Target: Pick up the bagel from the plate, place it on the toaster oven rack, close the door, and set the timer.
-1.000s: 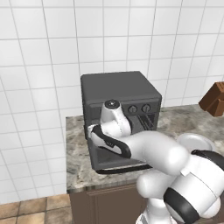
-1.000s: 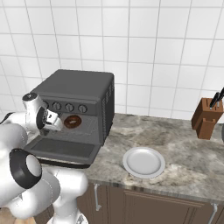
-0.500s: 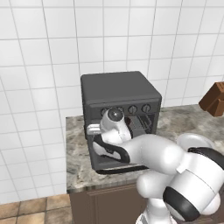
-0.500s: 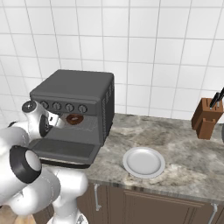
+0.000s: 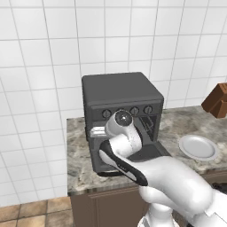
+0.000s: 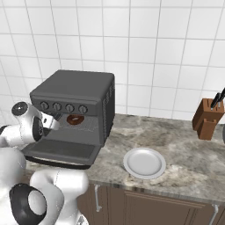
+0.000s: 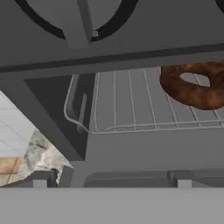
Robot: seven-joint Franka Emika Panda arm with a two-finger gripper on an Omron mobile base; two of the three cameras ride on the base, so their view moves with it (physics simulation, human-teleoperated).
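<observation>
bagel (image 7: 195, 89) – on rack (image 7: 131, 107) | door (image 6: 61, 151) – down | gripper (image 6: 55, 119) spread

1. The arm (image 5: 177, 186) was glossy white, built of thick rounded segments that swelled into bulbous shells.
2. A black band (image 5: 122, 164) curved along the seam between two white shells in the left base view.
3. The wrist link ended in a round cap (image 5: 123, 118) with a dark grey disc set inside a white ring.
4. In the right base view a lower joint (image 6: 27, 204) showed as a large black ring around a grey circular face.
5. A smaller grey disc (image 6: 19, 108) capped the uppermost white link there.
6. The surfaces looked smooth and unmarked, with no cables or lettering to be made out.
</observation>
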